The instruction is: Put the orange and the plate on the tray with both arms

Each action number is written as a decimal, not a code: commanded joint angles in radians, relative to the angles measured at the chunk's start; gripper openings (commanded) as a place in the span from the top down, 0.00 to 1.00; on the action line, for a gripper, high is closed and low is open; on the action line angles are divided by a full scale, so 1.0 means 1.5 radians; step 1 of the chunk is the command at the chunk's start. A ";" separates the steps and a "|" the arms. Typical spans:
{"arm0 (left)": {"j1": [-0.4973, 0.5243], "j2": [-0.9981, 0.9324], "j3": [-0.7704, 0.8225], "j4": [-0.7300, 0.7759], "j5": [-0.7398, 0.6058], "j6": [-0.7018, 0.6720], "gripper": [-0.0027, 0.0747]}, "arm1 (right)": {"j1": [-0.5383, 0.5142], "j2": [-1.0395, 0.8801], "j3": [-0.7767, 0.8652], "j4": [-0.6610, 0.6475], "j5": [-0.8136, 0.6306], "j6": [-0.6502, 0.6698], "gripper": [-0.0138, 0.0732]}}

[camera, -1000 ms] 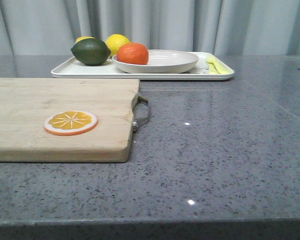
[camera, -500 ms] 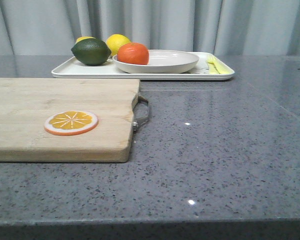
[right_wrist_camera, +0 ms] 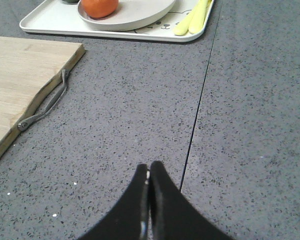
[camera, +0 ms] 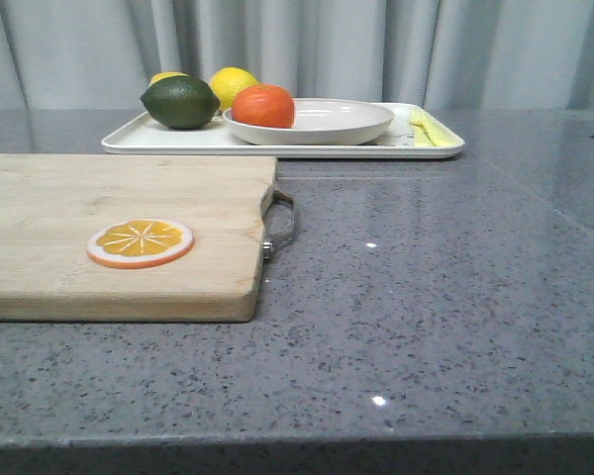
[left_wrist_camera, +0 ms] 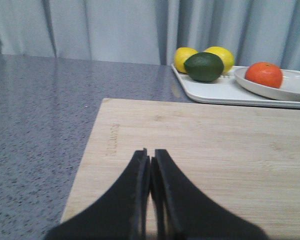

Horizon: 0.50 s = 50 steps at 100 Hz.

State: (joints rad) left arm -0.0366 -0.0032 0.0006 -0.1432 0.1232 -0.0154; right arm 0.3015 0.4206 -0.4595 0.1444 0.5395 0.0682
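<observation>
The orange (camera: 263, 106) lies in the off-white plate (camera: 337, 124), and the plate stands on the white tray (camera: 129, 141) at the back of the table. All three also show in the left wrist view: orange (left_wrist_camera: 263, 74), plate (left_wrist_camera: 295, 89), tray (left_wrist_camera: 215, 91). They show in the right wrist view too: orange (right_wrist_camera: 99, 6), plate (right_wrist_camera: 145, 12), tray (right_wrist_camera: 50, 20). My left gripper (left_wrist_camera: 150, 156) is shut and empty over the wooden board. My right gripper (right_wrist_camera: 149, 167) is shut and empty over the grey counter. Neither gripper shows in the front view.
A wooden cutting board (camera: 79, 198) with a metal handle (camera: 282, 226) lies at the front left, with an orange slice disc (camera: 141, 242) on it. A dark green lime (camera: 180, 102), two lemons (camera: 233, 83) and yellow utensils (camera: 424, 127) lie on the tray. Curtains hang behind.
</observation>
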 commanded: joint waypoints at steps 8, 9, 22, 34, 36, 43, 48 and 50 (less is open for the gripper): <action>0.038 -0.022 0.015 0.002 -0.045 0.006 0.99 | 0.000 0.001 -0.019 -0.005 -0.045 -0.005 0.92; 0.039 -0.020 0.015 0.004 -0.043 0.010 0.99 | 0.000 0.001 -0.019 -0.005 -0.045 -0.005 0.92; 0.042 -0.020 0.015 0.017 -0.045 0.029 0.99 | 0.000 0.001 -0.019 -0.005 -0.046 -0.005 0.92; 0.042 -0.020 0.015 0.017 -0.045 0.037 0.99 | 0.000 0.001 -0.019 -0.005 -0.046 -0.005 0.92; 0.042 -0.020 0.015 0.017 -0.045 0.037 0.99 | 0.000 0.001 -0.019 -0.005 -0.046 -0.005 0.92; 0.042 -0.020 0.015 0.017 -0.045 0.037 0.99 | 0.000 0.001 -0.019 -0.005 -0.046 -0.005 0.92; 0.042 -0.020 0.015 0.017 -0.045 0.037 0.99 | 0.000 0.001 -0.019 -0.005 -0.046 -0.005 0.92; 0.042 -0.020 0.015 0.017 -0.045 0.037 0.99 | 0.000 0.001 -0.019 -0.005 -0.046 -0.005 0.92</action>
State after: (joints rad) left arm 0.0249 -0.0032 0.0000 -0.1175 0.1306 0.0371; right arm 0.3015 0.4189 -0.4595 0.1444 0.5395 0.0682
